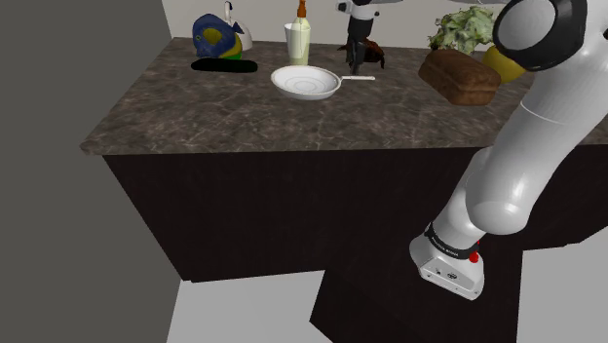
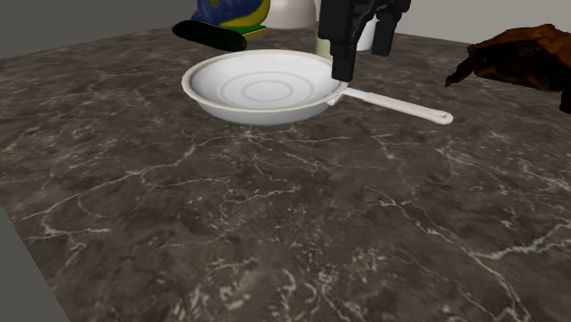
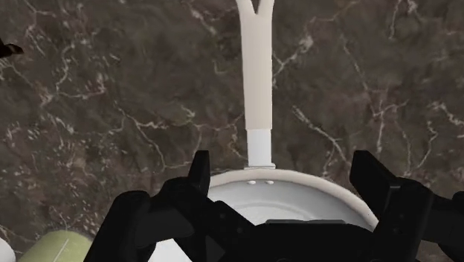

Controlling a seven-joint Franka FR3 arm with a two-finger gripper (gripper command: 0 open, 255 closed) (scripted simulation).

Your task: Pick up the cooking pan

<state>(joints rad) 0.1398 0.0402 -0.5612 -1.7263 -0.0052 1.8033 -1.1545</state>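
- Currently: gripper (image 3: 281,158) hovers over the white pan (image 2: 261,87) on the dark marbled counter (image 2: 229,238). Fingers are spread wide and clasp nothing.
- Pan location: the bowl sits directly under the palm, with its rim just below the fingertips. The handle (image 3: 259,82) runs straight out ahead of the tool, and its root passes between the two fingers.
- Alignment (judged): the handle lies nearer one finger than the other, not centred in the gap. Exact height above the handle cannot be told; the fingers look apart from it.
- Risk 1: on an off-centre close, the near finger meets the handle first and shoves it sideways. The pan could pivot on the counter and slip out of the gap.
- Risk 2: coming down at the root, a fingertip may land on the rim instead of clearing it, which would tip the bowl.
- Risk 3: the handle is slim and the bowl's weight sits to one side of the pinch. On lift the pan may roll or droop between the pads.
- Risk 4: a pale bottle (image 1: 299,41) stands near the tool, beyond the bowl. A drifting wrist could knock it.
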